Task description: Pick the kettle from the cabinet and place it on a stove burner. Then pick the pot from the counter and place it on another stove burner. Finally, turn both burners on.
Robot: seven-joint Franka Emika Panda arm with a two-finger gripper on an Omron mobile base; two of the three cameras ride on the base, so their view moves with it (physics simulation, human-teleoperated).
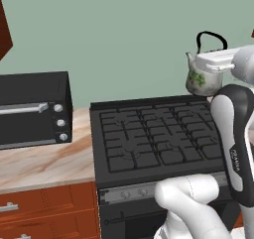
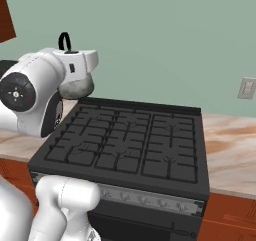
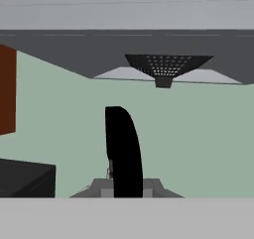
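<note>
Sage-green wall behind, black range (image 1: 154, 139) square ahead, grates bare. Holds the kettle (image 1: 202, 77) aloft short of the near edge of the range, well above the grates, not yet over any stove burner (image 2: 165, 157). Gripper (image 1: 214, 60) clamped shut on the thin black arched handle (image 3: 123, 151), which runs straight up between the finger tips in the hand view. Kettle body hangs directly below the hand, spout turned away from the arm, leaf print showing on the cream side.

Judging progress: first pick looks done, kettle out of the cabinet and mid-carry. Nothing set down yet. Still to come by the look of it: lowering the kettle onto a burner, fetching the pot, setting that on a second burner, then turning both knobs on the grey strip (image 2: 150, 200).

Further out from the hand: black toaster oven (image 1: 32, 109) sits on the marbled counter (image 1: 44, 166) on the left side of the range, well apart. Range hood (image 3: 166, 67) hangs ahead of the gripper and above it. Sliver of reddish-brown cabinet (image 3: 7, 89) beside the toaster oven, well off from the hand.
</note>
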